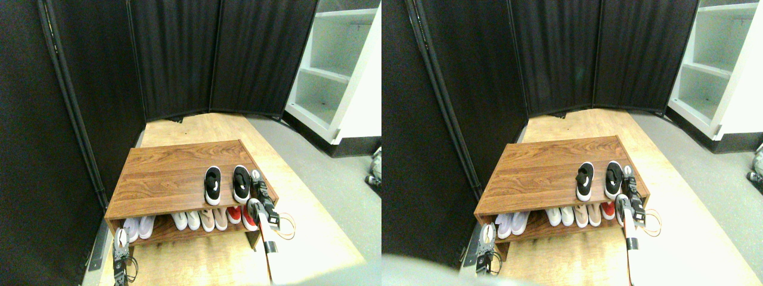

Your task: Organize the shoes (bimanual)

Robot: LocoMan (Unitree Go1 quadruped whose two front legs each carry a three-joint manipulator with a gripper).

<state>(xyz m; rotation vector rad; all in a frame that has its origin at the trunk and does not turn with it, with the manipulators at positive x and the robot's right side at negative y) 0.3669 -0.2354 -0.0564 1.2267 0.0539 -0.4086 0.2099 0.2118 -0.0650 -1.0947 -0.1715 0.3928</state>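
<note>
**Black shoes on rack top, right arm alongside**

Black folding screens [179,53] close off the back and left of the scene, with a white shelf unit [334,65] at the right. Flooring is pale wood board [202,128] beside grey carpet [322,173].

A wooden shoe rack [173,173] stands in the middle. Its lower shelf holds a row of pairs: white [138,227], white [186,220], beige [213,219] and red [238,215].

On the rack top, toward the right end, the two black shoes [226,185] sit side by side, just apart, toes pointing to the rear. The left shoe [213,185] shows its white side mark; the right shoe [241,184] lies near the rack's right edge.

The right arm [267,229] rises past the rack's right front corner. Its right gripper [257,183] sits just beside the right shoe; whether it touches or grasps the shoe cannot be told, nor how far it is spread.

The left gripper [121,238] is low at the rack's left front corner, near the white pair; its opening cannot be told, and nothing is seen in it.
</note>
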